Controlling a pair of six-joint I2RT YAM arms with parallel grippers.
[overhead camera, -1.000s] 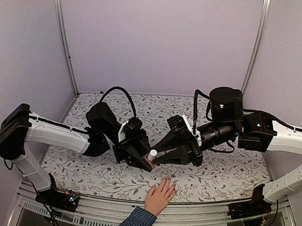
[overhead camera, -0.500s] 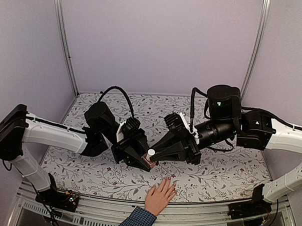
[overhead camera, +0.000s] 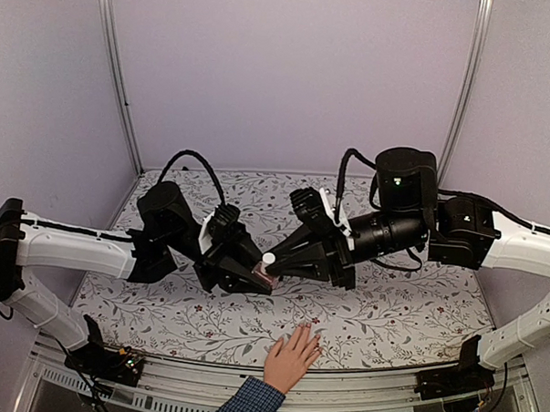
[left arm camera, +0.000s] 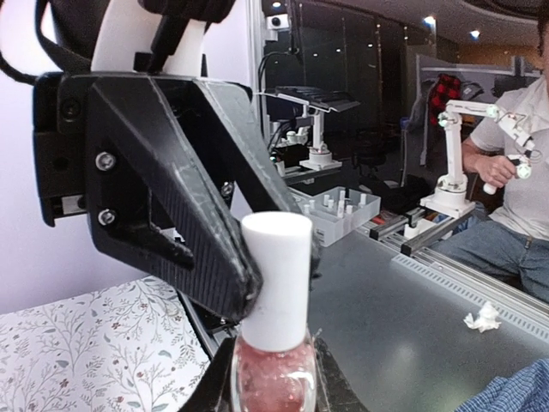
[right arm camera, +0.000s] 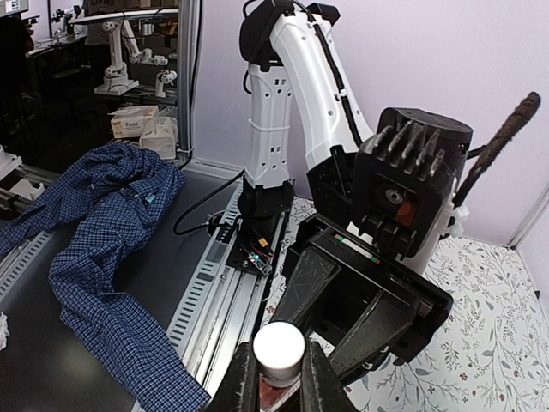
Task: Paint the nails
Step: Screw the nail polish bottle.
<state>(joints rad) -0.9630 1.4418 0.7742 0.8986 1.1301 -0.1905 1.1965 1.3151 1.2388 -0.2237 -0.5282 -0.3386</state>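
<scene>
A light-skinned hand (overhead camera: pixel 291 359) with a blue checked cuff lies flat at the table's near edge, and its nails (overhead camera: pixel 311 333) point toward the arms. Above and left of it, my left gripper (overhead camera: pixel 257 280) is shut on the glass body of a small pink bottle (left arm camera: pixel 273 376). My right gripper (overhead camera: pixel 275 263) meets it from the right and is shut on the bottle's white cap (right arm camera: pixel 280 347). The left wrist view shows one black right finger (left arm camera: pixel 184 232) pressed against the cap (left arm camera: pixel 276 279). In the right wrist view the left gripper's fingers (right arm camera: pixel 364 322) stand behind the cap.
A floral cloth (overhead camera: pixel 407 312) covers the table. A metal rail (overhead camera: pixel 358 406) runs along the near edge. The blue checked sleeve (right arm camera: pixel 94 249) lies beyond that edge. Pale walls and two upright posts (overhead camera: pixel 116 71) enclose the back and sides.
The right gripper has closed onto the white cap. Both arms have shifted left and up a little, carrying the bottle. The hand has stayed put.
</scene>
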